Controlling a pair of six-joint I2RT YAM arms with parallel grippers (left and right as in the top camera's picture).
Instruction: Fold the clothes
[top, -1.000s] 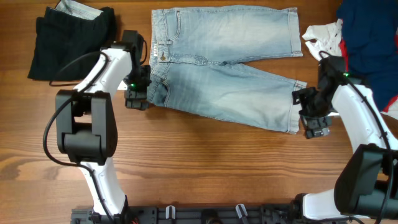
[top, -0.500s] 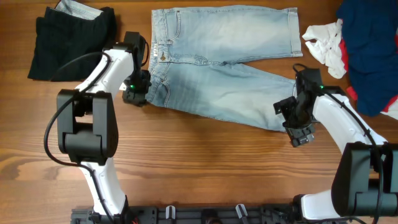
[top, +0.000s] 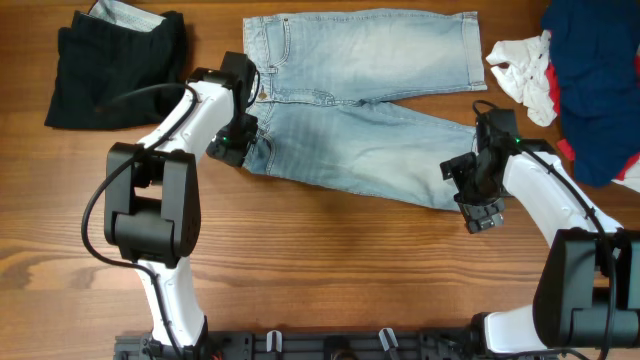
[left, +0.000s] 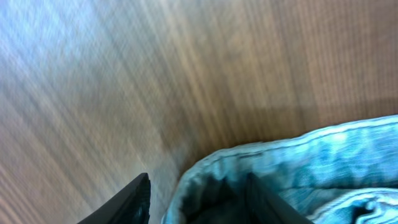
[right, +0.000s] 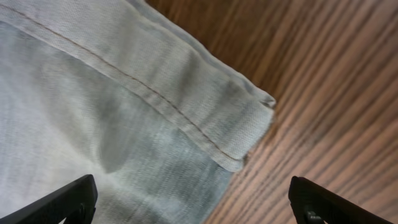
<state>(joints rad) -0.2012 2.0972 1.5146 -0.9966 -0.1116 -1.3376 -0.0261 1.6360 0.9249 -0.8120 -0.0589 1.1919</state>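
Straddling the waist edge of the light-blue denim jeans, the left tool stands part open, with the rolled waistband lying between its 2 fingers and nothing pinched yet. Over the last second it has turned and partly closed at the waist corner. The right tool is spread wide, poised over the stitched hem of the near leg. It has come in from outside the leg end and has held there for the last half second. Both ends of the near leg are now lined up for a grasp, so the first fold looks ready to begin once the fingers press together.

The jeans lie flat across the upper middle of the bench, legs pointing right. The left wrist view is blurred, so the depth of the bite is hard to judge. Seen from overhead, the right arm covers the hem corner. A black folded garment sits far left. A white crumpled cloth lies beside a dark-blue garment that is cut off at the right edge.
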